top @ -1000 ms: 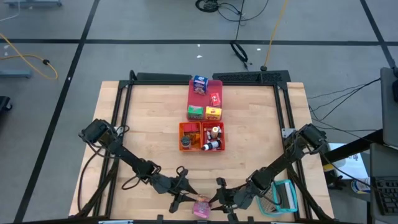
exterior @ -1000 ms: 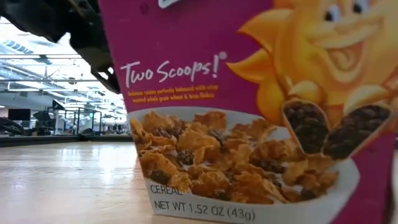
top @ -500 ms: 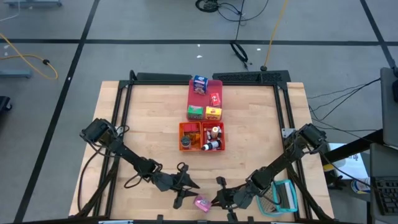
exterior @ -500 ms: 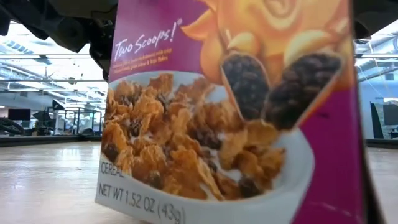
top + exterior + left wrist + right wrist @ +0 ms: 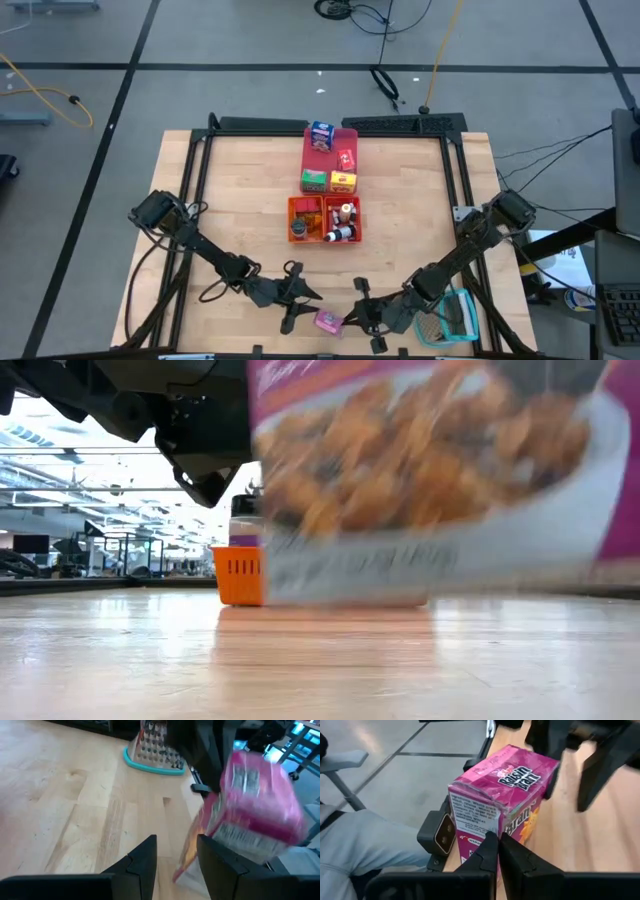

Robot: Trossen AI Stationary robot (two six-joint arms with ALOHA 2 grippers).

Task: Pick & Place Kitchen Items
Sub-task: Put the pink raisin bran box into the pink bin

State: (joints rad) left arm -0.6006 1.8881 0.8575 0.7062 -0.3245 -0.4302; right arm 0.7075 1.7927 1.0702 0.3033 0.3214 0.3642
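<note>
High view: pink cereal box [image 5: 328, 321] is held up over the near table [image 5: 240, 190] edge, between the two tools. Right tool [image 5: 357, 318] has its fingers pressed together on a thin edge of the box, holding it. Left tool [image 5: 302, 310] is half open on the box's other side, holding nothing. Step looks like box pickup, grasp made. Next: carry box toward orange tray [image 5: 312, 160].

Pale wooden counter [image 5: 240, 190] with a black frame along its edges. Near the middle, a red tray [image 5: 322, 152] and, just beside it toward the front, an orange tray [image 5: 309, 205], both filled with small groceries. At the front right corner, a teal-rimmed metal grater [image 5: 455, 316].
</note>
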